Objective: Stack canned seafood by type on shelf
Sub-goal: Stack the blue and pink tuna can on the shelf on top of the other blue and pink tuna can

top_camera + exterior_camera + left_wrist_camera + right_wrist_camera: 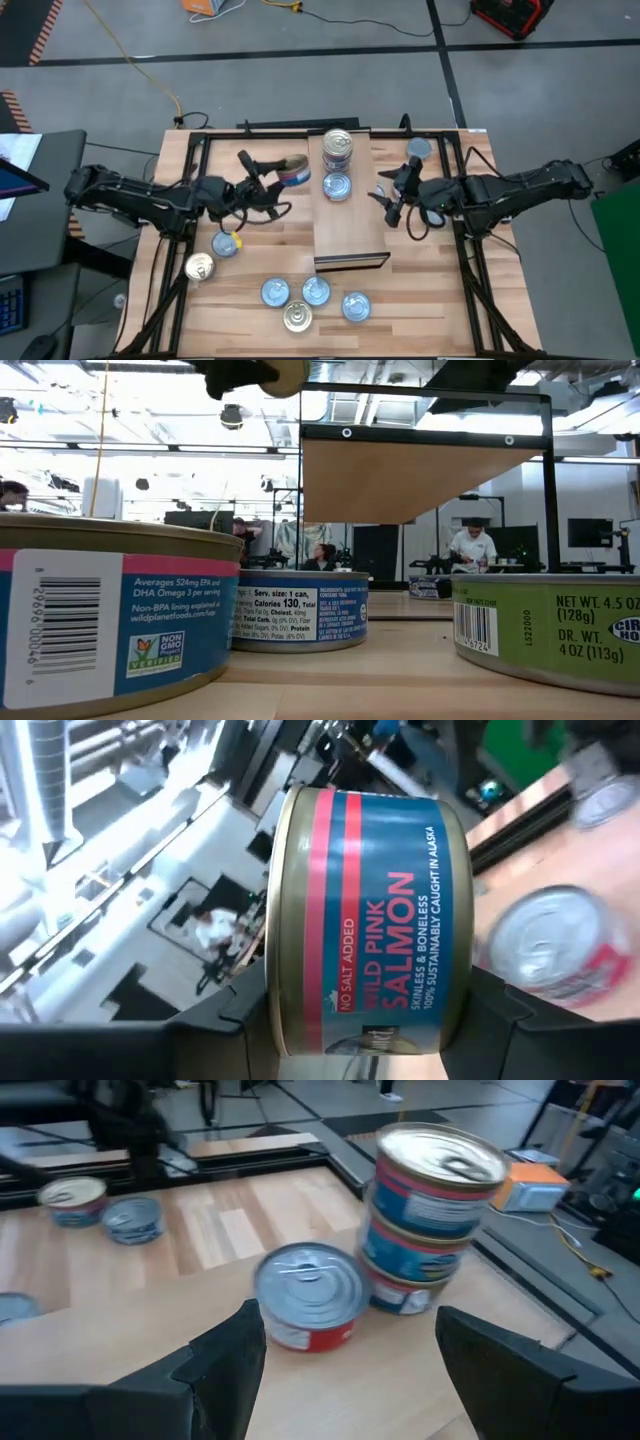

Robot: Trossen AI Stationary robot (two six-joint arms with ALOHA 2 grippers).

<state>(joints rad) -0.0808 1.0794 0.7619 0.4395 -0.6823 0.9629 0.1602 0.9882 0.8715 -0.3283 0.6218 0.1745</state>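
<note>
High view: the left arm is stretched from the table's left edge toward the middle, its left gripper (280,178) closed on a salmon tin (294,174) held roughly upright above the striped tabletop (440,270), just left of the shelf (352,232); in the left wrist view the tin (365,920) is seen clamped between the two dark fingers (560,1040), a round flat can with a blue and pink paper label and a dull gold rim; the right arm is reached in from the right, its right gripper (392,195) held just beside the shelf with the jaws spread wide and nothing between them; the shelf is a plain light-wood board with a dark front edge; at its far end a stack of tins (338,148) stands slightly askew, seemingly three high, and a single tin with a red label (337,186) lies just in front of it, its ribbed metal lid shiny (309,1295); further loose tins (315,292), blue-topped and gold-topped, are scattered on the tabletop near the front edge.
</note>
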